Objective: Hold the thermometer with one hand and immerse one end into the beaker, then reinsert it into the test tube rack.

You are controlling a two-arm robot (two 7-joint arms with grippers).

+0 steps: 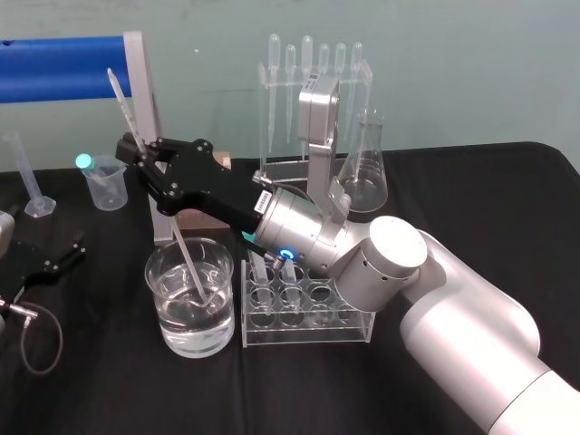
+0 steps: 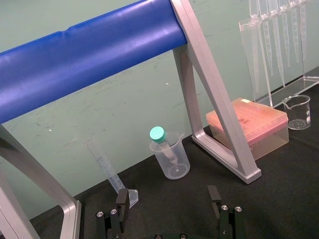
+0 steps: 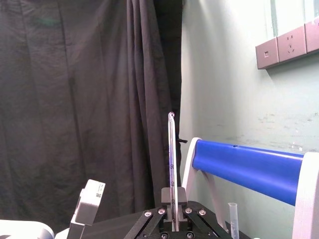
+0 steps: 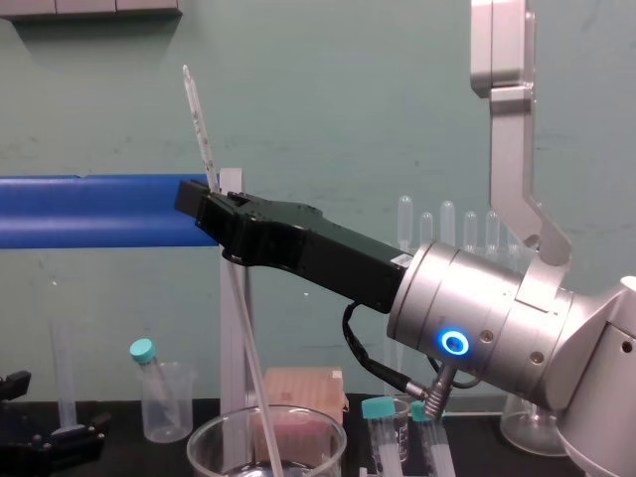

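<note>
Black cloth covers the surface (image 1: 109,399) in front of a pale green wall. The dipping step is in hand. The right end effector (image 1: 136,149) is closed on the thermometer (image 1: 188,258), and the rod slants down so that its lower end sits in the water inside the beaker (image 1: 149,272).

Next, I judge, the rod must be lifted along its own line until the tip clears the rim. It then goes across to the test tube rack (image 1: 308,335) just beside the beaker and is lowered into a free hole.

The head view shows the tip under water. The chest view shows the rod's tilt and how far it rises above the jaws. The right wrist view shows it pinched squarely between them. The left wrist view shows the parked left end effector (image 2: 169,199) at the bottom, its fingers (image 2: 122,199) apart and empty.
</note>
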